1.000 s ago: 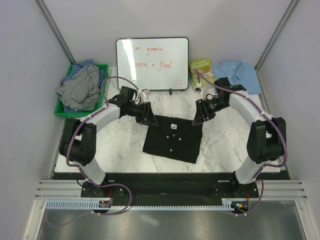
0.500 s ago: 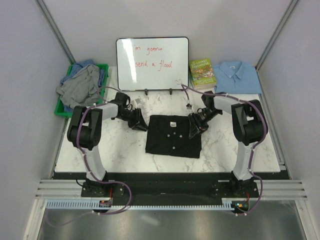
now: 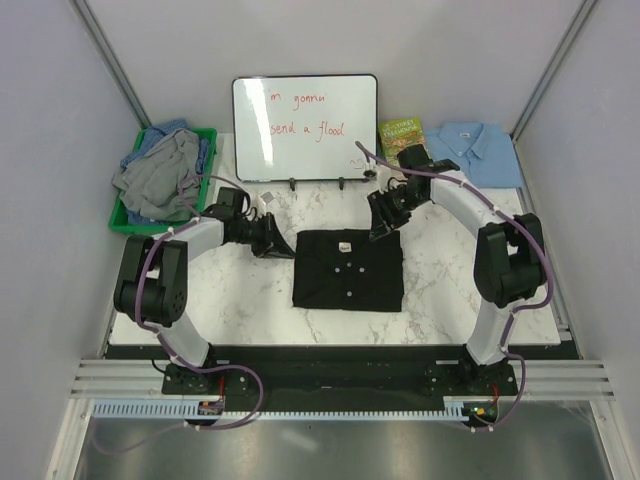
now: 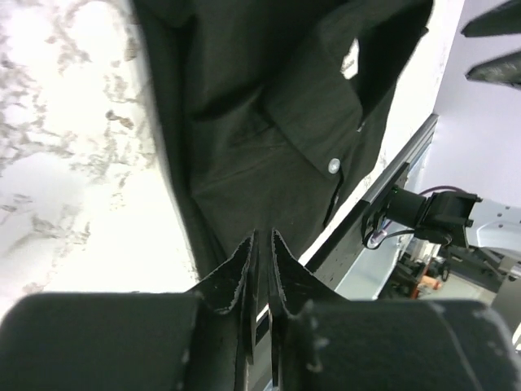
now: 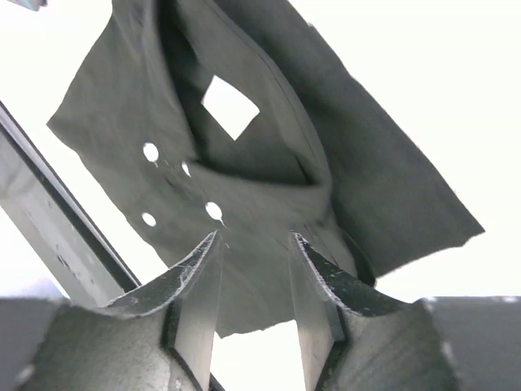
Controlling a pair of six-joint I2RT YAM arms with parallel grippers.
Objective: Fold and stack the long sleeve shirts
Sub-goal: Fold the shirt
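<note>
A black long sleeve shirt with small pale buttons lies folded into a flat rectangle at the table's middle. My left gripper hovers just off its upper left corner. In the left wrist view the jaws stand almost together, nothing between them, the black shirt beyond the tips. My right gripper is over the shirt's upper right corner. Its open jaws hold nothing, and the black shirt lies below them. A light blue collared shirt lies folded at the back right.
A green bin at the back left holds crumpled grey and blue shirts. A whiteboard stands at the back centre, with a green-covered book to its right. White marble table surrounds the black shirt.
Both grippers are still near the black shirt's top corners. The shirt now lies flat and squared. The left jaws have closed; the right arm swung toward the back.
</note>
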